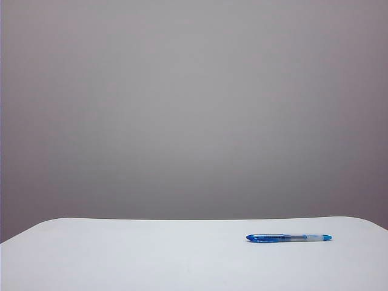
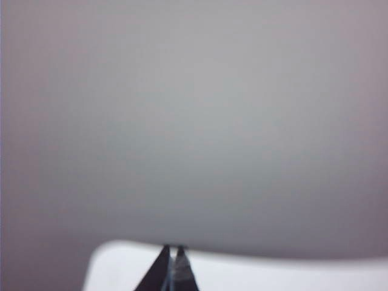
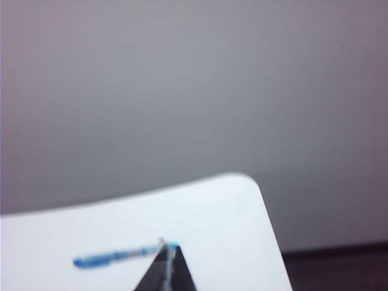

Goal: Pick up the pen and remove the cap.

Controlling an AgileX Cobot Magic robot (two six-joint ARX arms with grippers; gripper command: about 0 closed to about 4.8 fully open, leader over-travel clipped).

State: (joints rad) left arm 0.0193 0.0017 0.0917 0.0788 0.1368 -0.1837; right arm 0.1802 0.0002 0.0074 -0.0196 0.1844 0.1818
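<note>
White table (image 1: 121, 260), grey wall (image 1: 194, 109) behind it. No arm shows in the exterior view; both grippers show only in their own wrist views.

Left gripper (image 2: 172, 267): 2 dark fingers pressed together into 1 point, nothing between them. It hangs high above the table, over bare white surface. The pen is not in this view.

Pen (image 1: 288, 237): lies flat on the table, right of the table's middle, near the far edge, long axis running left-right in the exterior view. Translucent blue half points left, frosted clear barrel to the right, small bright blue end plug at the right tip. Cap (image 1: 259, 238) looks still on, at the blue left end; the seam is too small to make out.

Right gripper (image 3: 165, 267): 2 dark fingers together, tip closed, holding nothing. In the right wrist view its tip overlaps the pen's blue plug end; cannot tell whether it touches or just sits in front of it. Rounded table corner beside it, dark floor (image 3: 339, 267) beyond.
</note>
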